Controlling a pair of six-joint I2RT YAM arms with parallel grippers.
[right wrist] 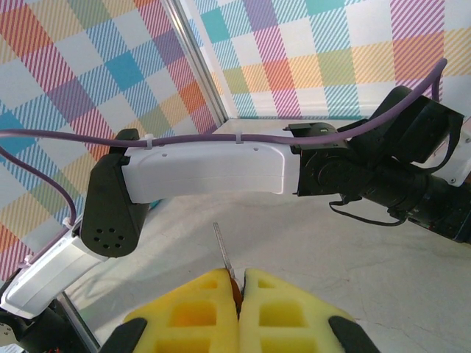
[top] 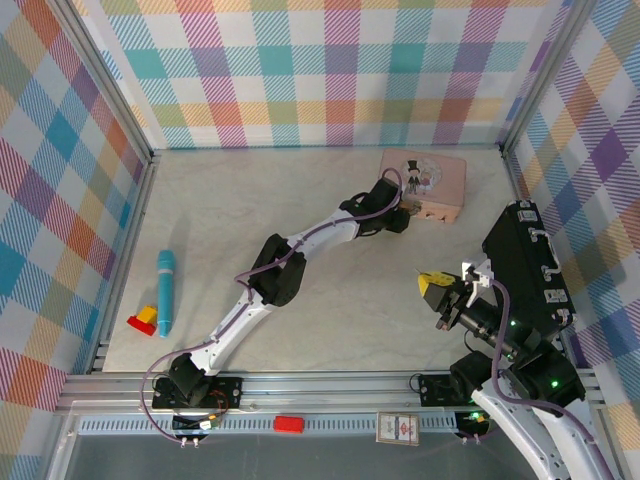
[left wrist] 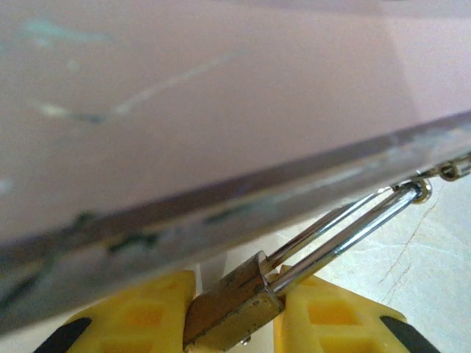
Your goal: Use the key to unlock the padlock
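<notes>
The left gripper (left wrist: 239, 288) pinches the brass padlock (left wrist: 232, 307) between its yellow fingers (left wrist: 140, 316); the right gripper (right wrist: 238, 283) clamps the key (right wrist: 222, 248), blade protruding past the fingertips.

I'm over a pale marbled tabletop (top: 330, 320). Pastel plaid walls (top: 330, 70) rise behind it and on both its sides, metal posts (top: 103, 75) at its far corners, an aluminium rail (top: 330, 385) along its near edge.
</notes>
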